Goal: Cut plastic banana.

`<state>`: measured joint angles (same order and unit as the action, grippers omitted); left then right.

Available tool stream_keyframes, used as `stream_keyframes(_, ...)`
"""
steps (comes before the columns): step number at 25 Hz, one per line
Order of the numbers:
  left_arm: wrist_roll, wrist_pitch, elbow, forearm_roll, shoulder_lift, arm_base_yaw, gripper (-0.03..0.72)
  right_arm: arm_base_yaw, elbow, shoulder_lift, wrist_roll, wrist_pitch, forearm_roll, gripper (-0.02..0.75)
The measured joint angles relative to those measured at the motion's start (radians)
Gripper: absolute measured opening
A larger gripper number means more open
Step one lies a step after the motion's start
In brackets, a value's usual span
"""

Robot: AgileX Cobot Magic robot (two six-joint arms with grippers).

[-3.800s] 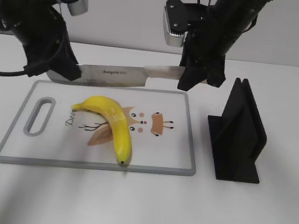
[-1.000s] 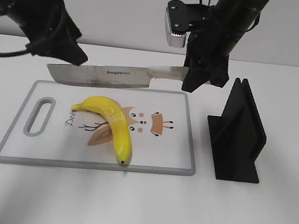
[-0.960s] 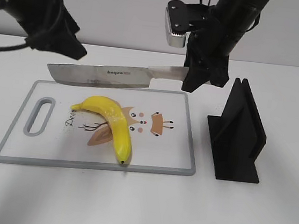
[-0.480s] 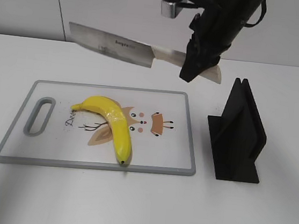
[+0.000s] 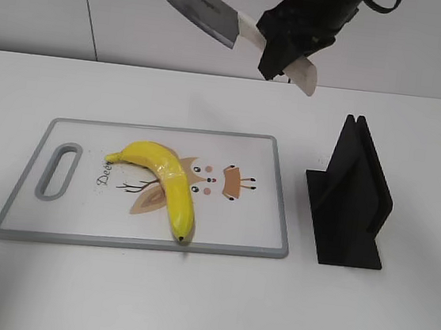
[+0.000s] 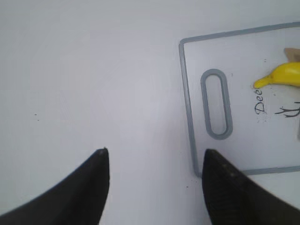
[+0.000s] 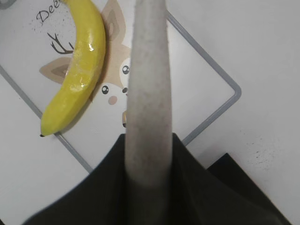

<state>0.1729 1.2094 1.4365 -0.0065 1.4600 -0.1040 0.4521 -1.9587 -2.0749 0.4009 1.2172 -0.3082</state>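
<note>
A: Quick status. Your right gripper (image 5: pixel 285 49) is clamped on the knife (image 5: pixel 221 20) by its pale handle, high up at the top of the exterior view, blade tipped w/ the far end raised. Over the right part of the board, not behind its back edge.

B: Why so high?

A: My guess: clearance, so you can swing the blade round w/o clipping anything. In the right wrist view the handle runs straight down the middle of the shot, w/ the fruit to its left.

B: And the banana?

A: The plastic banana (image 5: pixel 164 181) lies on the cutting board (image 5: pixel 278 219), stem toward the slot handle, dark tip just at the front edge. Curved, glossy, nothing pinning it, so it'll prob slide or roll when you press.

B: Left side?

A: Left gripper (image 6: pixel 154 161) is spread wide, nothing between the fingers, hanging over bare table (image 6: pixel 84 70) left of the board. Out of the exterior view.

B: Room to work?

A: Plenty above the board. The black stand (image 5: pixel 352 200) sits just right of it, so keep the handle end off that. The tip near the front rim means cutting mid-body is safer.
</note>
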Motion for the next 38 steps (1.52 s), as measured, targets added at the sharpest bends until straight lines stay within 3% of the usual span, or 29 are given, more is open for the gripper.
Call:
stream_keyframes(7, -0.042, 0.005, -0.051, -0.042, -0.066, 0.0, 0.587, 0.0, 0.06, 0.069, -0.181, 0.001, -0.011, 0.167)
stream_keyframes(17, -0.045, 0.008, -0.389, -0.041, -0.381, 0.0, 0.587, 0.002, 0.37, 0.295, -0.259, -0.008, -0.012, 0.167)
stream_keyframes(26, -0.046, -0.034, -0.669, -0.041, -0.73, 0.0, 0.587, 0.002, 0.703, 0.502, -0.316, -0.192, -0.013, 0.167)
stream_keyframes(38, -0.046, -0.039, -0.91, -0.04, -1.225, 0.0, 0.587, 0.002, 0.867, 0.698, -0.523, -0.255, 0.043, 0.167)
